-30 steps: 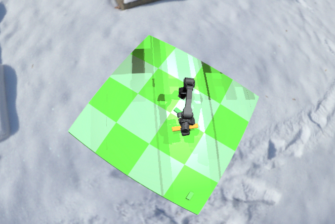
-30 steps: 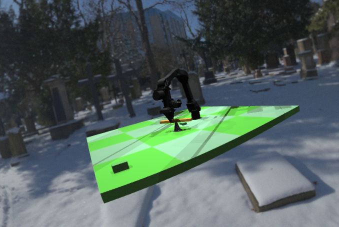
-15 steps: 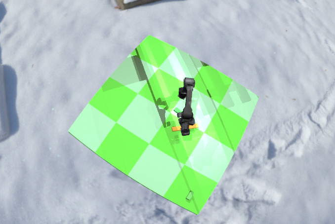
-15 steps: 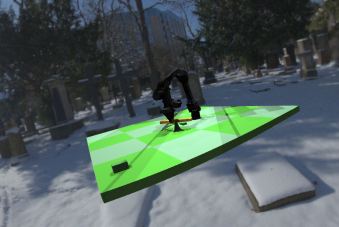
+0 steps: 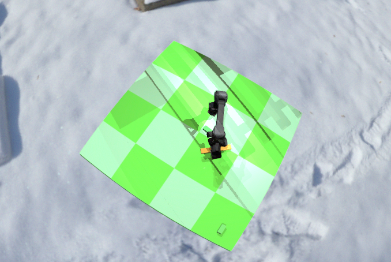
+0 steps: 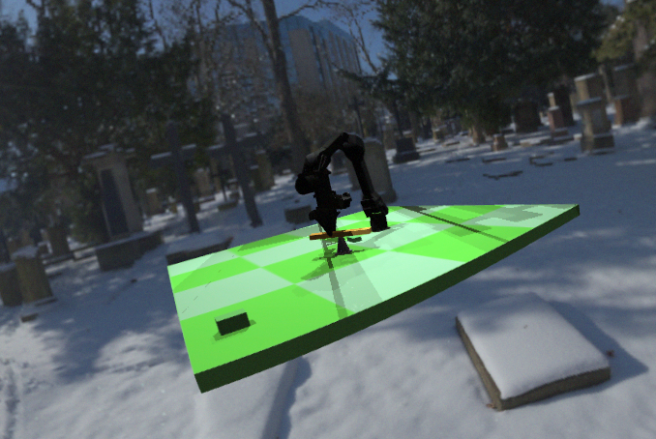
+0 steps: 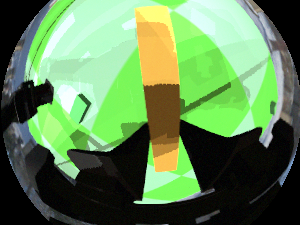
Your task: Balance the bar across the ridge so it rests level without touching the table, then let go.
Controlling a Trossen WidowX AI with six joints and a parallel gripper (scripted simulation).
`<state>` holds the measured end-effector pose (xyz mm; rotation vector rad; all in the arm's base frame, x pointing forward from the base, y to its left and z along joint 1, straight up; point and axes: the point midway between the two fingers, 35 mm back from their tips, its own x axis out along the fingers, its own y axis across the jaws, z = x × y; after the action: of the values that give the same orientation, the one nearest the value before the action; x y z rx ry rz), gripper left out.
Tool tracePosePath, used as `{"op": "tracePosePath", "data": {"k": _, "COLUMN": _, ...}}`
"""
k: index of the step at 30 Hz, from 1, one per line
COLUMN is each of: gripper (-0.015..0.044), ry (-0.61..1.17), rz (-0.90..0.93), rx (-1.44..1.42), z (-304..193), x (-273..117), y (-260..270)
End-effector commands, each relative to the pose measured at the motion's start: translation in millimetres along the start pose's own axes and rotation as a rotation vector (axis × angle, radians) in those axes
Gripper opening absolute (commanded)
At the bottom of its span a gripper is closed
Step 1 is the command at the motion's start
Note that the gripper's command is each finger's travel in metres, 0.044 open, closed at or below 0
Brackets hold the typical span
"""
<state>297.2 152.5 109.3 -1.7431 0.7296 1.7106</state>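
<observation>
Black fingers stand partly apart, pressed in on the two long sides of the orange bar (image 5: 205,150) (image 6: 361,231) (image 7: 157,54), so the gripper (image 5: 215,152) (image 6: 332,232) (image 7: 163,124) has hold of it, neither wide open nor fully shut. In the wrist view the bar runs up between them, a brown shaded band across its middle and one short end showing past the fingers

From above, the bar sticks out on both sides of the gripper. Seen from outside, it is raised off the table (image 5: 165,185) (image 6: 287,331) (image 7: 115,99) and sits slightly askew in that tilted view; whether it is truly level I cannot tell. Just under it stands a small dark ridge (image 6: 343,247) with a spreading foot, near the bar's middle. Whether the two touch is too small to make out

Farther out, the black arm (image 5: 220,114) (image 6: 358,162) bends up and over from its base (image 6: 379,222), with the gripper end pointing down. A small green piece (image 5: 206,131) (image 6: 354,239) (image 7: 79,108) lies near the arm, and a green block (image 5: 221,229) (image 6: 233,323) rests well apart from the bar, close to one corner of the green checkered table. Snow (image 5: 63,200) (image 6: 391,372) surrounds it all
</observation>
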Motion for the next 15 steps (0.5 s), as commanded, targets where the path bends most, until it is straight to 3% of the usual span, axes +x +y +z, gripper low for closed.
{"op": "tracePosePath", "data": {"k": 1, "gripper": 0.0, "ry": 0.003, "rz": 0.0, "rx": -0.003, "z": -0.6, "x": 1.3, "y": -0.1}}
{"op": "tracePosePath", "data": {"k": 15, "gripper": 0.0, "ry": 0.003, "rz": 0.0, "rx": -0.003, "z": -0.7, "x": 2.5, "y": 0.0}}
